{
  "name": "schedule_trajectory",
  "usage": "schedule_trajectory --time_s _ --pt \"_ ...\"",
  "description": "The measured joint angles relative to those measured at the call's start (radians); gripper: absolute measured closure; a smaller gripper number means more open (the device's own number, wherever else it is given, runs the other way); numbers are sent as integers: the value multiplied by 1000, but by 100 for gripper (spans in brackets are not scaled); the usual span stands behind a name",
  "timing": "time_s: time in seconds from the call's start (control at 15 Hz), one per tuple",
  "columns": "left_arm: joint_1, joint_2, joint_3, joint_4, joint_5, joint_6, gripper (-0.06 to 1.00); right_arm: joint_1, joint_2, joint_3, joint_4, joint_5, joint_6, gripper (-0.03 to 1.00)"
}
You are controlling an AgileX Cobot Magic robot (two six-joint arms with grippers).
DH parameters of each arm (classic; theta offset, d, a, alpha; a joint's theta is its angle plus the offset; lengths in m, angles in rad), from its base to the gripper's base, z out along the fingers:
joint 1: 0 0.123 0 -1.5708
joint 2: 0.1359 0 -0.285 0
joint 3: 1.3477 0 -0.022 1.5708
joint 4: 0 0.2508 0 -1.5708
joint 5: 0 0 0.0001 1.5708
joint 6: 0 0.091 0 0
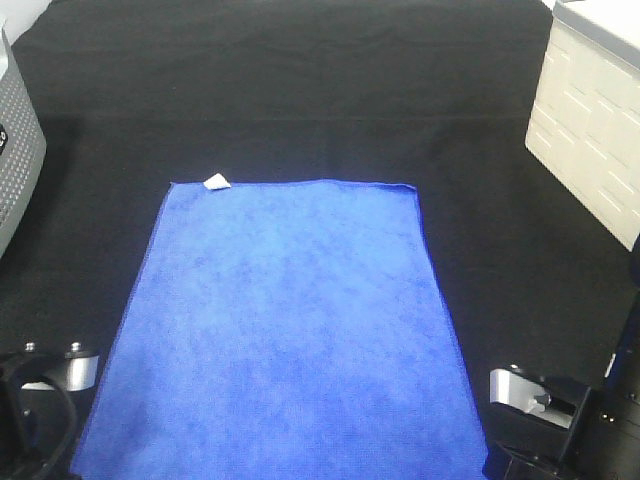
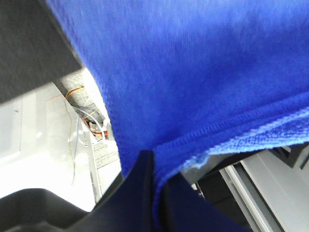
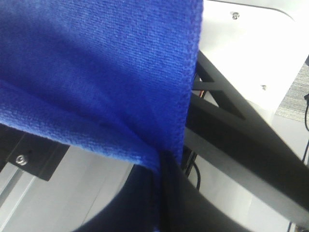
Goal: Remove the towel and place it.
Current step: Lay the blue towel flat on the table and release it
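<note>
The bright blue towel (image 1: 290, 320) lies flat on the black table cloth (image 1: 300, 90), its near end running off the front of the view. A small white tag (image 1: 216, 182) sits at its far left corner. In the left wrist view my left gripper (image 2: 153, 162) is shut on a stitched near corner of the towel (image 2: 193, 72). In the right wrist view my right gripper (image 3: 161, 159) is shut on the other near corner of the towel (image 3: 96, 63). In the exterior view only parts of the left arm (image 1: 45, 385) and right arm (image 1: 560, 420) show.
A grey perforated bin (image 1: 15, 150) stands at the left edge and a cream panelled box (image 1: 590, 120) at the right. Under the towel the wrist views show white frame parts, wires (image 2: 82, 121) and black struts (image 3: 231, 125).
</note>
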Motion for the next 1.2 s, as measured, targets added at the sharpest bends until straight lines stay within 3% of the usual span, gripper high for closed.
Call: schedule_trajectory --time_s 0.6,0.8,0.93,1.07,1.2 --pt "0 128 -29 -2 4 27 94 0 79 -1 20 -26 -56 96" --pt "0 128 -29 -20 2 27 94 0 79 -1 11 -26 -56 94" --pt "0 128 -29 -19 2 27 93 0 79 5 -26 -24 -56 85" --pt "1 128 -29 -14 8 27 82 0 79 5 -47 -24 -69 74" --pt "3 128 -29 -21 21 27 61 0 79 5 -37 -24 -75 61"
